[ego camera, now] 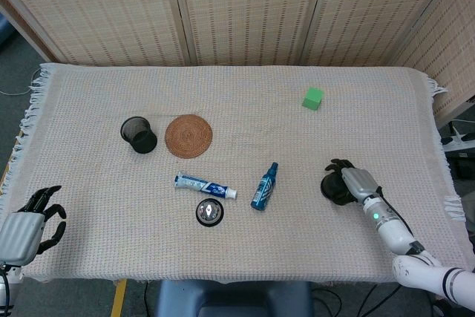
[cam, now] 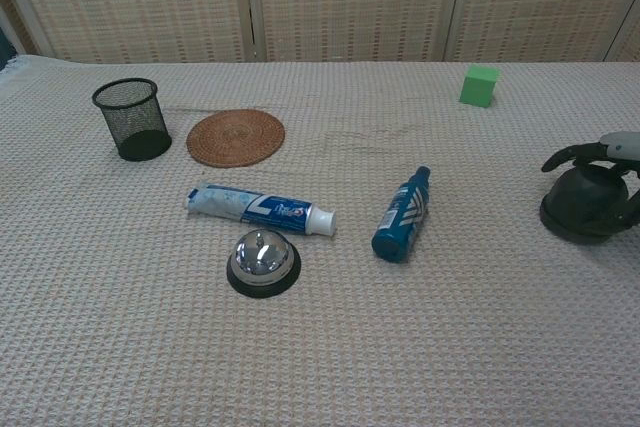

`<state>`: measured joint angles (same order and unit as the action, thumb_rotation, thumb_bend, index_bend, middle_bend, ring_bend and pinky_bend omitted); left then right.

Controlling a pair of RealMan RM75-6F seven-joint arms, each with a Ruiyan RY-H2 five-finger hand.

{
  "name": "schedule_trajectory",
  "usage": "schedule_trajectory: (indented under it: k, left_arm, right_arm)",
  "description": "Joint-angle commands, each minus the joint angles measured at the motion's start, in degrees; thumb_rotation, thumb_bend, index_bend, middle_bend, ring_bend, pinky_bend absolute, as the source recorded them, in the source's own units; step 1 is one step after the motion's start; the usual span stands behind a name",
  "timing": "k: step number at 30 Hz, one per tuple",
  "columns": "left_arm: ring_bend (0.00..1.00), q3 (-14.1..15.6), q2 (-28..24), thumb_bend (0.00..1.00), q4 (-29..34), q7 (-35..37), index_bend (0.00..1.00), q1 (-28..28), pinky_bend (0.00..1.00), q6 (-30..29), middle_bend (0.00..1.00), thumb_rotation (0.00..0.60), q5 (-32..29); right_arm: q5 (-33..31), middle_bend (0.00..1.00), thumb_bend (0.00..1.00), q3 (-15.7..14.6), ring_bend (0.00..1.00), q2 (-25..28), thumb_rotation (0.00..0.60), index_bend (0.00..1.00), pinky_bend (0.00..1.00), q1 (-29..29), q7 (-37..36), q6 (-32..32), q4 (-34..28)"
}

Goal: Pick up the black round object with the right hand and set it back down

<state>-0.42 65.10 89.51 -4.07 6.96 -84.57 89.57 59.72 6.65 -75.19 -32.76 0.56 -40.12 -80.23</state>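
Note:
The black round object (ego camera: 334, 189) (cam: 582, 209) sits on the woven cloth near the table's right edge. My right hand (ego camera: 358, 182) (cam: 612, 150) is right behind and over it. Its dark fingers (cam: 568, 156) are spread and raised above the object's top, no longer wrapped around it. The far side of the object is hidden by the hand, so I cannot tell whether the thumb still touches it. My left hand (ego camera: 28, 226) hangs at the table's front left corner, fingers apart and holding nothing.
A blue bottle (ego camera: 263, 186) lies left of the object, then a toothpaste tube (ego camera: 205, 185) and a silver bell (ego camera: 210, 212). A green cube (ego camera: 312, 98) stands at the back; a mesh cup (ego camera: 139, 134) and a woven coaster (ego camera: 188, 136) are far left.

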Motion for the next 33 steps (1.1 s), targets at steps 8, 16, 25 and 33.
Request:
schedule_trajectory:
  k: [8, 16, 25, 33]
  left_arm:
    - [0.14, 0.0, 0.0, 0.42, -0.1, 0.1, 0.53, 0.0, 0.53, 0.1, 0.13, 0.6, -0.1]
    - [0.14, 0.1, 0.1, 0.42, 0.0, -0.4, 0.54, 0.2, 0.53, 0.6, 0.13, 0.6, -0.2]
    - [0.14, -0.1, 0.0, 0.42, 0.0, -0.4, 0.54, 0.2, 0.53, 0.7, 0.13, 0.6, -0.5]
    - [0.14, -0.1, -0.1, 0.42, 0.0, -0.1, 0.54, 0.2, 0.53, 0.6, 0.13, 0.6, -0.5]
  right_arm:
    - [2.2, 0.0, 0.21, -0.3, 0.0, 2.2, 0.6, 0.0, 0.07, 0.6, -1.5, -1.3, -2.9]
    - [3.8, 0.02, 0.21, -0.3, 0.0, 2.7, 0.6, 0.0, 0.09, 2.6, -0.2, -7.4, -6.0]
    - [1.0, 0.15, 0.21, -0.4, 0.14, 1.2, 0.6, 0.09, 0.26, 2.5, 3.3, -8.5, -5.3]
    - [1.1, 0.34, 0.21, -0.1, 0.36, -0.3, 0.6, 0.34, 0.41, 2.9, 3.9, -10.5, -4.5]
